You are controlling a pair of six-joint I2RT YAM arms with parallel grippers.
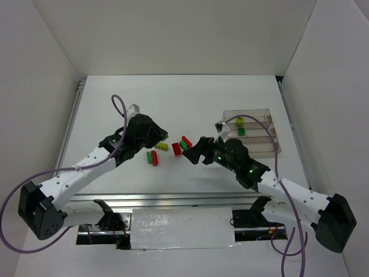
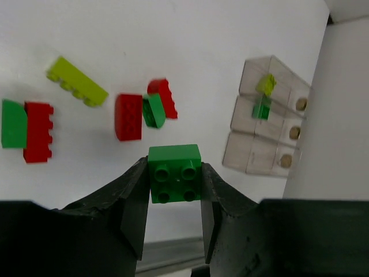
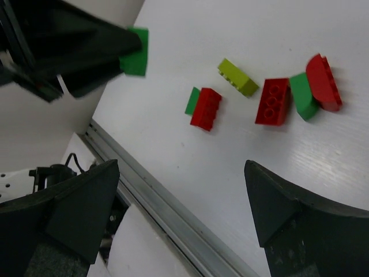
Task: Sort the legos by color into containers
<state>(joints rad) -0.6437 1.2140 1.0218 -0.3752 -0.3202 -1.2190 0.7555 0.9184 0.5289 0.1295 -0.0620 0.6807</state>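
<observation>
Clamping green brick, left end effector

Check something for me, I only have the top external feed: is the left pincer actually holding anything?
Observer: Yes. In the left wrist view, the left pincer is shut on a dark green brick with four studs, gripped by its sides.
Operator: Right pincer loaded?
Observer: No. In the right wrist view, the right pincer is wide open with nothing between its fingers.
Operator: Are the reds in the cluster all regular bricks?
Observer: Not all. One red piece has a rounded top. A green brick sits between it and a flat red brick.
</observation>
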